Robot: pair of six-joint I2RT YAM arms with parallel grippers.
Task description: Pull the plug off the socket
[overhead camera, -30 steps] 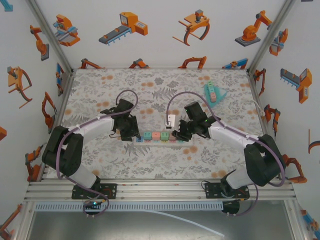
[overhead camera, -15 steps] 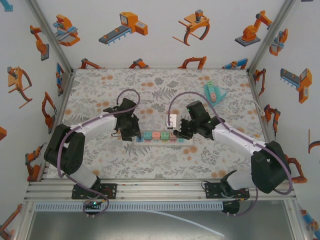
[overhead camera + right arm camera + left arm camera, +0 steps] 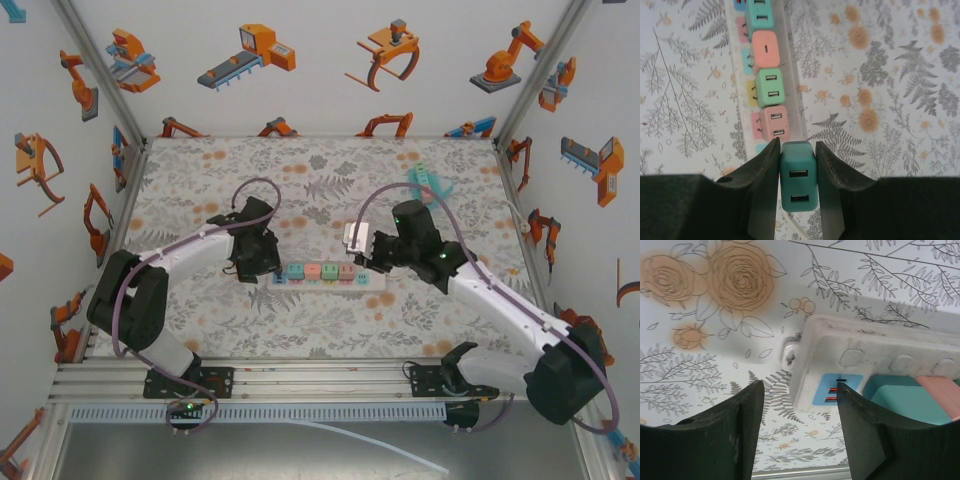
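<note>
A white power strip lies across the middle of the table, with several coloured plugs seated in a row along it. My right gripper is shut on a teal two-port plug, which is lifted clear of the strip, just past the pink plug. From above, that gripper hovers over the strip's right end. My left gripper stands open at the strip's left end, with that end between its fingers; its right finger overlaps the blue empty socket. In the top view the left gripper is low by that end.
A teal object lies at the back right of the table. The strip's white cable trails under the held plug. Patterned enclosure walls stand close on three sides, and a metal rail runs along the near edge.
My right gripper has risen with the teal plug, away from the strip. The left jaws have parted a little at the strip's left end.
</note>
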